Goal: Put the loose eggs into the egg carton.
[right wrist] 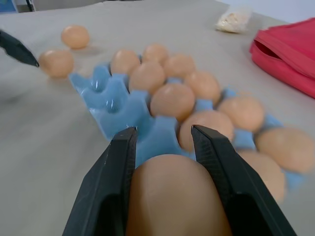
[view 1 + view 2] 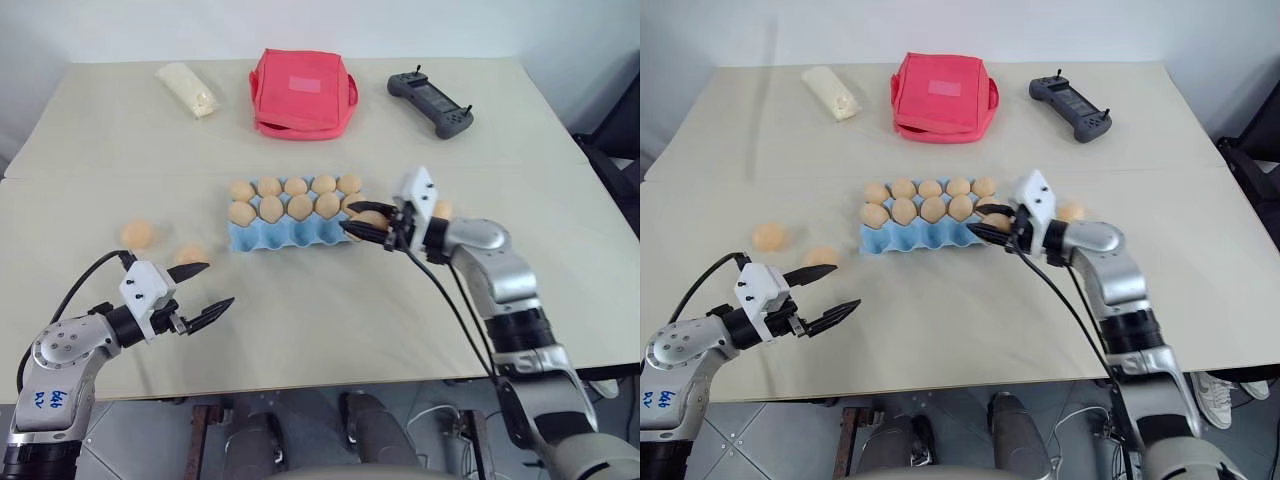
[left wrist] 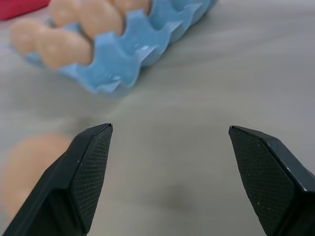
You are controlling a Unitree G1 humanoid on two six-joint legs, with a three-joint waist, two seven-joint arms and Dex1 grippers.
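Right gripper (image 2: 372, 226) clamped on one tan egg (image 1: 174, 196), at the right end of the egg carton (image 2: 262, 240), about centre frame in the head views. From the right wrist view, held egg sitting between the two black fingers (image 1: 106, 182), with the blue cups just beyond and below it — touching the carton or not, hard to say.

Egg carton lying mid-table, light blue. Back row filled with five eggs (image 2: 296, 186); middle row filled too, though its rightmost cup sits partly behind the gripper, so perhaps four, perhaps five. Front row of cups bare.

Left gripper (image 2: 200, 291) low in the lower left of the frame, spread wide with nothing between the fingers (image 3: 88, 167). Nearest loose egg (image 2: 186, 255) lying on the table just above and slightly left of its upper fingertip, close but apart. Second loose egg (image 2: 137, 234) further left, well apart from the gripper. Third loose egg (image 2: 1071, 212) right of the carton, half hidden behind the right wrist.

Along the top of the frame: pale cream packet (image 2: 187, 89) at upper left, red fabric bag (image 2: 302, 92) at top centre, dark handheld controller (image 2: 430, 103) at upper right — all well apart from both grippers, on the beige table (image 2: 320, 330).
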